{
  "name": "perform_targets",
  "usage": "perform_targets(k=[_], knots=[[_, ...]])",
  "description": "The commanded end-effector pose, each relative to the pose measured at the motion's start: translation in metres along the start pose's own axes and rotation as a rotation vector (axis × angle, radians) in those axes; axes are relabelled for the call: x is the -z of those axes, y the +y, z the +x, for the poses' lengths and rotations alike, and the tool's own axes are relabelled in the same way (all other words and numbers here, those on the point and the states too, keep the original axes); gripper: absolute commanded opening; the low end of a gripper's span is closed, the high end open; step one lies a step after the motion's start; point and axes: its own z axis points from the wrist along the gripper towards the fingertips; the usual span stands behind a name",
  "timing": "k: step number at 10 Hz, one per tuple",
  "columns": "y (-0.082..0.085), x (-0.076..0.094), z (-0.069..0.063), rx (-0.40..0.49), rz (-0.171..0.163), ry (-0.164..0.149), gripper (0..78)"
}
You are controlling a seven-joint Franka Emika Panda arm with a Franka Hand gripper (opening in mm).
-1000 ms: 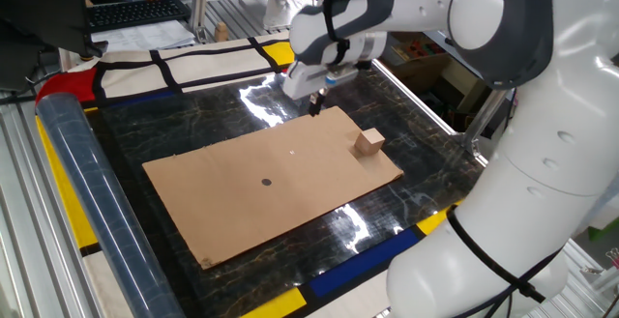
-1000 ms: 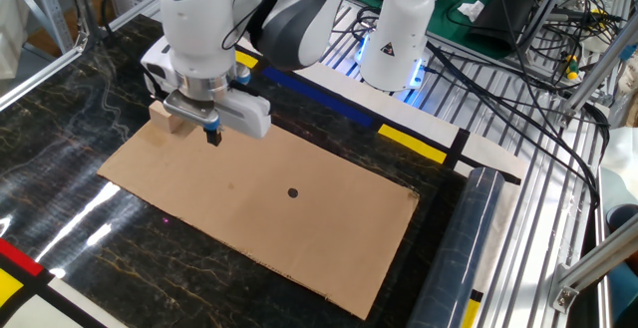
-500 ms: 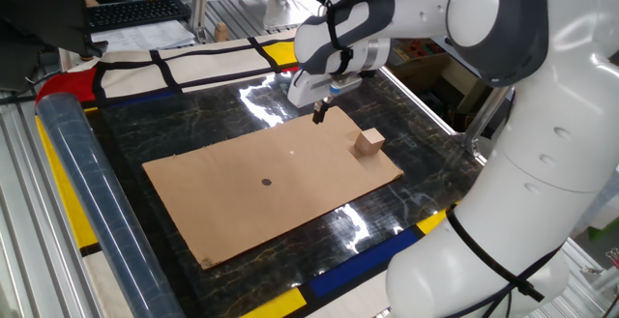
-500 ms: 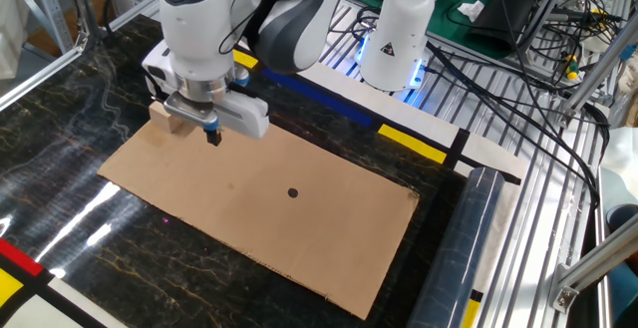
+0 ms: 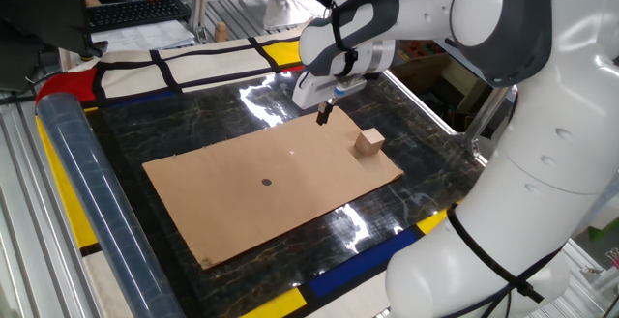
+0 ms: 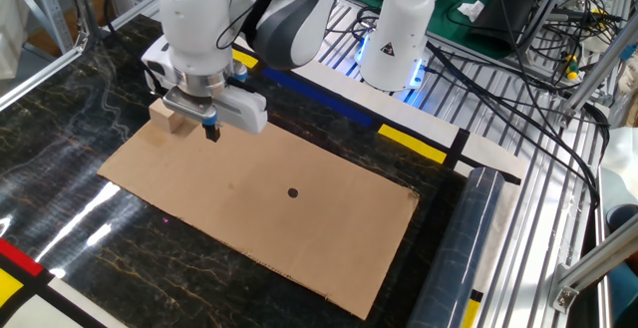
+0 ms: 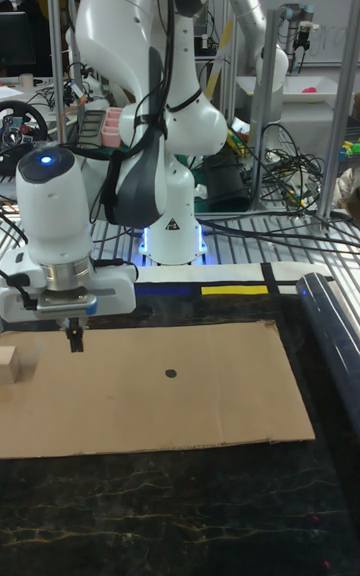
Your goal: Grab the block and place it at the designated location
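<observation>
Gripper (image 5: 324, 117) is now still above the cardboard sheet (image 5: 242, 212) after edging slightly toward the block (image 5: 368, 143), fingers pressed together (nothing between them). Block sits untouched near the sheet's right corner, apart from the fingertips. Black dot (image 5: 267, 182) is mid-sheet, well apart from both. So: approach is under way, grasp not started. My read: jaws need to spread before descending.

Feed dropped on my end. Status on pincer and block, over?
Pincer shut, empty, above cardboard. Block untouched near cardboard corner, apart from pincer. Black dot uncovered, nothing in the way.
</observation>
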Motion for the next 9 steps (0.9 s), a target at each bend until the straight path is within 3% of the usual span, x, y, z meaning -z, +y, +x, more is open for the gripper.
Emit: perform_targets(k=[1,9], knots=[[-0.0019,0.0020,0.0006,0.000,0.010,-0.007,0.0],[-0.0031,0.0018,0.0019,0.013,0.010,0.002,0.0]])
